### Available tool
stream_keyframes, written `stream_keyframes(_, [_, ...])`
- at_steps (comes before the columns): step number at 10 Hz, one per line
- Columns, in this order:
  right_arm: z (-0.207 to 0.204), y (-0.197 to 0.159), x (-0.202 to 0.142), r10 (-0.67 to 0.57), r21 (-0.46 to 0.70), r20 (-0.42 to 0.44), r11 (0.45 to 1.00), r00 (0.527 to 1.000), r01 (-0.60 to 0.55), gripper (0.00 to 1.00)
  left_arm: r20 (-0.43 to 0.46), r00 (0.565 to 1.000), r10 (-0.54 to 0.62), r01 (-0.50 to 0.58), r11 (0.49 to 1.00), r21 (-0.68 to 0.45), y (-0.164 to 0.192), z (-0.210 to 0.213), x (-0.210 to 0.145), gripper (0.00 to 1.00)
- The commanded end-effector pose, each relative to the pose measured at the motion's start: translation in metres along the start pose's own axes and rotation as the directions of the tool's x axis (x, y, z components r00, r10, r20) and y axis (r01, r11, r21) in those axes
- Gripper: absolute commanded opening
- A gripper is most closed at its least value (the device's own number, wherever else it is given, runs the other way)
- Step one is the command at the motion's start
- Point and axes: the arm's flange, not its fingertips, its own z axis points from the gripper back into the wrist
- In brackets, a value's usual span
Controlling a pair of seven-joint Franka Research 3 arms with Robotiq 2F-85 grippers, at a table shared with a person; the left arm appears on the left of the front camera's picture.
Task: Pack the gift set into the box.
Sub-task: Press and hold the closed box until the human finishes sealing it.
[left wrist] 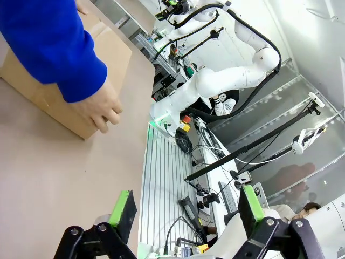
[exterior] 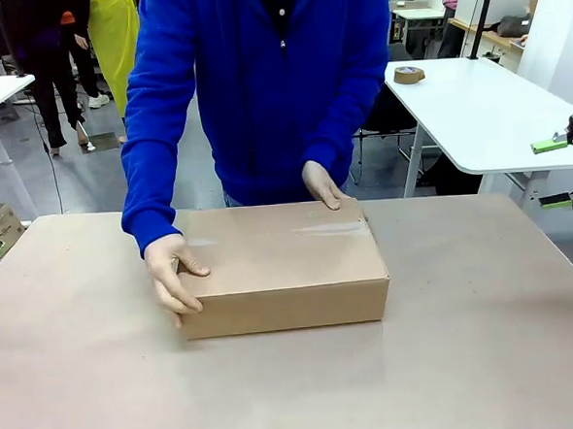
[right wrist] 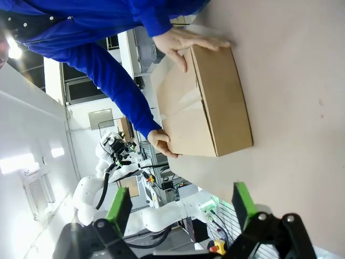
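The box [exterior: 285, 263] is plain brown cardboard, matt, with a strip of clear tape [exterior: 331, 229] shining across its top. The tabletop [exterior: 470, 359] is smooth and tan, with a faint sheen. The person's sleeve [exterior: 155, 135] is soft blue cloth. The left end effector [left wrist: 186, 210] is black, its green pads [left wrist: 123, 210] matt.

The wide rectangular desk [exterior: 489, 338] has a smooth beige-brown top with a faint sheen toward its near edge. One large plain brown corrugated cardboard box [exterior: 285, 263] lies flat on it, about midway between the left and right edges. It sits close to the far edge and well back from the near edge, its long sides parallel to the far edge. The box's flaps are shut flat, a strip of clear tape glints on its top toward the right end, and its base rests wholly on the desk.
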Motion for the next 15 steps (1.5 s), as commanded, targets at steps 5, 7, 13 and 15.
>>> stream_keyframes(5, [0.0004,-0.0022,-0.0010,0.025,-0.003,-0.006,1.000,1.000,-0.025,1.00,0.005,1.000,0.005,-0.005,1.000,0.009,-0.0033,-0.0027,-0.0011,1.00])
stream_keyframes(7, [0.0004,-0.0022,-0.0010,0.025,-0.003,-0.006,1.000,1.000,-0.025,1.00,0.005,1.000,0.005,-0.005,1.000,0.009,-0.0033,-0.0027,-0.0011,1.00])
stream_keyframes(13, [0.0004,-0.0022,-0.0010,0.025,-0.003,-0.006,1.000,1.000,-0.025,1.00,0.005,1.000,0.005,-0.005,1.000,0.009,-0.0033,-0.0027,-0.0011,1.00])
stream_keyframes(15, [0.0004,-0.0022,-0.0010,0.025,-0.003,-0.006,1.000,1.000,-0.025,1.00,0.005,1.000,0.005,-0.005,1.000,0.009,-0.0033,-0.0027,-0.0011,1.00])
